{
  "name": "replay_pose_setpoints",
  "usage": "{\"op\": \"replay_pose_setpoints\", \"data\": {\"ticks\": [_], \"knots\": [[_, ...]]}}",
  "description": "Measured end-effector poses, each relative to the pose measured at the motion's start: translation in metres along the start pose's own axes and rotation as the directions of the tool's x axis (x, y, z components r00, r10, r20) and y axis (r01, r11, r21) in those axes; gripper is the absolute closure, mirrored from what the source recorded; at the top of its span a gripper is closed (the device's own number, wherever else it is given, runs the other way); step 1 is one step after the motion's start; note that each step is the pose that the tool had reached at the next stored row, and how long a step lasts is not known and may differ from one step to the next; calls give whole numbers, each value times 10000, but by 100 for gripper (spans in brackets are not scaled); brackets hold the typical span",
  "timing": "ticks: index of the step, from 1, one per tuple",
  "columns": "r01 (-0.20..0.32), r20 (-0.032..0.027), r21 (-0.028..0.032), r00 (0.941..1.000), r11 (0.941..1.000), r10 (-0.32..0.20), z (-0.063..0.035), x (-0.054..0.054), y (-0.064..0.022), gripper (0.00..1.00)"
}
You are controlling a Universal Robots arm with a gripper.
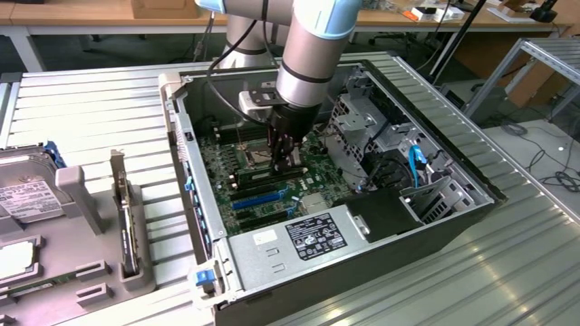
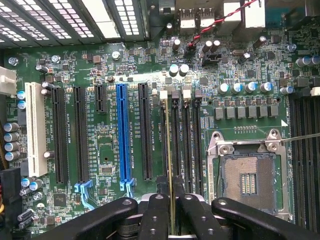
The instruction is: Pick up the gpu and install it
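Observed clamped edge-on between the gripper [image 2: 170,212] fingers [image 2: 154,215]: a memory stick [image 2: 169,145], above the black memory slots [image 2: 186,135] just beside the CPU socket [image 2: 248,177]. Judged in hand: insertion. Cannot tell seating depth. Advised: keep upright, align along one slot, press straight down evenly, avoid drifting toward the socket.

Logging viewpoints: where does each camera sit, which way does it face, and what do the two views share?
Exterior view: off the arm, raised, looking down into the open computer case; the arm and tool show.
Wrist view: on the wrist, facing down onto the motherboard; the tool's fingers show, clamping a memory stick edge-on.
Shared: the motherboard, blue slot and CPU socket.
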State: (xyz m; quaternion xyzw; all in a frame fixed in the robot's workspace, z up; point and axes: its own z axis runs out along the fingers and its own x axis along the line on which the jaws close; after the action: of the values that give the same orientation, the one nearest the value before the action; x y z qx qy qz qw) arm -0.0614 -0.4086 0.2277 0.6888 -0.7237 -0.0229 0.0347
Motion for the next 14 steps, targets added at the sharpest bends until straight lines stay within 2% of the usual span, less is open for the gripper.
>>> {"op": "replay_pose_setpoints", "data": {"ticks": [14], "knots": [[38,-4,1,10000,10000,-38,20,-3,-1,86]]}}
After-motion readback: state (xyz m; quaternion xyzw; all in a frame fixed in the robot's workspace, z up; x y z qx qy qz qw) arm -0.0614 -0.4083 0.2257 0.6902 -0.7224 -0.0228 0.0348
